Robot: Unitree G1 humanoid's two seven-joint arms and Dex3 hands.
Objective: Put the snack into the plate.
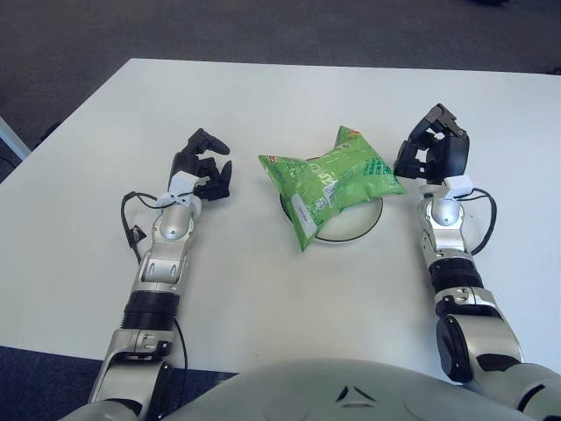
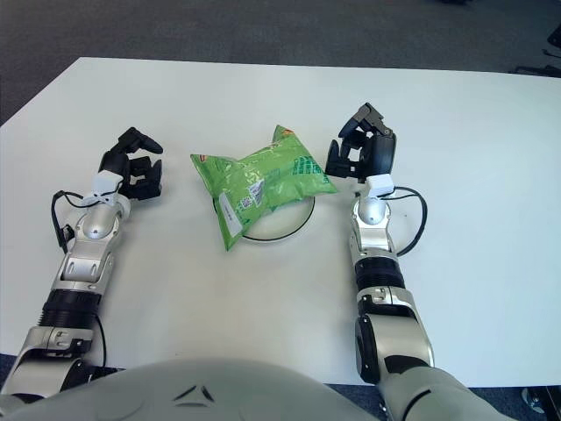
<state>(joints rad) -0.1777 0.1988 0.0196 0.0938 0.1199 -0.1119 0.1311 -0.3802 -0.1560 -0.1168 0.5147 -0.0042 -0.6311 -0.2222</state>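
The snack (image 1: 331,181), a green bag, is lying across the plate (image 1: 351,230) at the middle of the white desk (image 1: 263,96), its lower corner hanging over the plate's near-left rim onto the desk. My right hand (image 1: 431,156) is hovering just beside the bag's right edge, fingers (image 1: 410,161) loosely curled and holding nothing; whether they are touching the wrapper I cannot tell. My left hand (image 1: 203,168) is showing to the left of the bag, a little apart, fingers half curled and also gripping nothing.

By my reading, the placing is all but done, and what is remaining is tidying. To finish well, I am judging that a light nudge from the left at the overhanging corner would seat the bag more squarely, with the right hand steadying the far edge so the puffy, slippery wrapper is not sliding off the shallow rim.

Nothing else is sitting on the desk near the plate. Only my own wrist cables are trailing beside each forearm, clear of the bag.
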